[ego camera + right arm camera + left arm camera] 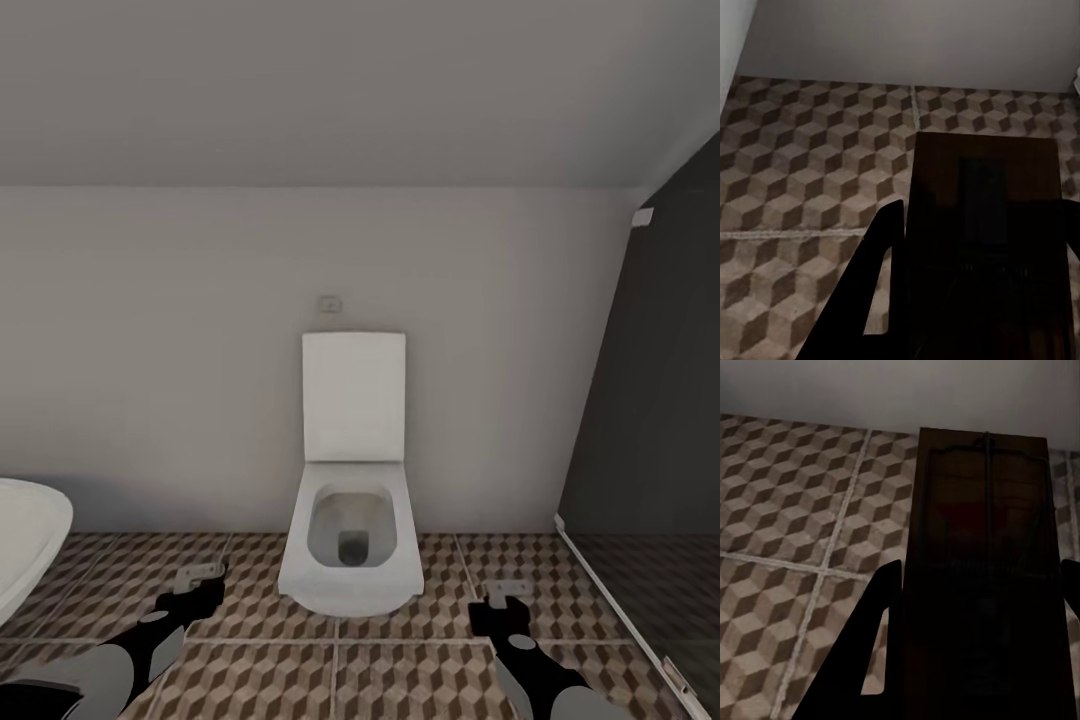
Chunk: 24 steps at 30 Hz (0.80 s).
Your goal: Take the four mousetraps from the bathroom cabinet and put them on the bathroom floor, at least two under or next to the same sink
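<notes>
Each hand clamps a mousetrap, the left hand (200, 578) one mousetrap (982, 577), the right hand (503, 594) another (986, 240), above the bathroom floor (440, 660) flanking a white toilet (352, 560); no writing is legible.

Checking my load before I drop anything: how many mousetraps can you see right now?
2. One mousetrap sits between the left gripper's fingers, the other mousetrap between the right gripper's; both are above the bathroom floor. Others may be out of view.

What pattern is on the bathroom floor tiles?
A brown, beige and white cube pattern on the floor, clearest in the right wrist view.
</notes>
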Tool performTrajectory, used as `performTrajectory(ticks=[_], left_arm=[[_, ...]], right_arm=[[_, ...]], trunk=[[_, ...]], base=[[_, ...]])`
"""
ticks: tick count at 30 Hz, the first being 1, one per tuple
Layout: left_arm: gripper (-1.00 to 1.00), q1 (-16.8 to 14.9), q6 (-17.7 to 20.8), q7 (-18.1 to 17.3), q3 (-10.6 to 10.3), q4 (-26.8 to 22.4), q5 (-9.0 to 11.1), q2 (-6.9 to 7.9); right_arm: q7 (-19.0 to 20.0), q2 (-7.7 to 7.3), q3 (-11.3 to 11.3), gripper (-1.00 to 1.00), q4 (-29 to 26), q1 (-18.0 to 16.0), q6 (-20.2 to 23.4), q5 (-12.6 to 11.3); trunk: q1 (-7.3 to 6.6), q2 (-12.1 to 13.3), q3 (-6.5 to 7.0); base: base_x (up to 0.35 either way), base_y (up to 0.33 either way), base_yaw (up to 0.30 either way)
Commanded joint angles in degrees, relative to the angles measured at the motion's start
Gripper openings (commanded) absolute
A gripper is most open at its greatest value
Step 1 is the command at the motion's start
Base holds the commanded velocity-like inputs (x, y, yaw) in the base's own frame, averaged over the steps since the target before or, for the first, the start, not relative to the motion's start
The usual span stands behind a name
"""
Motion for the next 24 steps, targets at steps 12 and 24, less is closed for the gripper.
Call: performTrajectory(ticks=[12,24], left_arm=[[-1.0,-0.04,-0.17,0.31,-0.49,0.02,0.22,0.0],[-1.0,-0.04,-0.17,0.31,-0.49,0.02,0.16,-0.09]], right_arm=[[0.35,0.16,-0.99,-1.0,0.01,-0.05,-0.28,0.4],[0.04,0.17,-1.06,-1.0,-0.13,-0.06,-0.34,0.41]], trunk=[[2.63,-4.85,-2.22],[5.27,-9.67,-4.37]], base=[[0.0,0.0,0.0],[0.0,0.0,0.0]])
